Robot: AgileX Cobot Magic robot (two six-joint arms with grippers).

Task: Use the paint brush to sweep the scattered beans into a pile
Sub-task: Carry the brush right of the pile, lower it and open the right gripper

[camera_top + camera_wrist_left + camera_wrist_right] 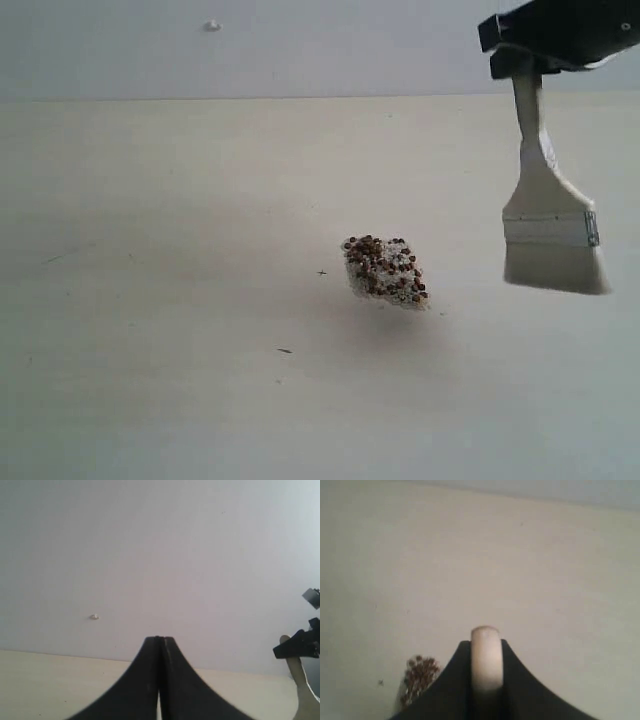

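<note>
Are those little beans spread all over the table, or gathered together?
Gathered: the beans lie in one tight clump on the table, with only a couple of stray specks elsewhere.

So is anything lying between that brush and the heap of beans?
No. In the exterior view, only bare table separates the paint brush, held by the right gripper, from the beans.

Up in the top right corner the right gripper (pixel 524 66) is clamped on the handle of the paint brush (pixel 548 200), and the brush hangs straight down, silver band (pixel 550 228) level, whitish bristles (pixel 555 268) pointing at the table (pixel 180 300). Whether they touch it, hard to tell. Left of the brush and apart from it, the beans (pixel 386 270) sit in one tight pile, whitish grains mixed in. A dark speck (pixel 285 350) lies alone nearer the camera.
</note>
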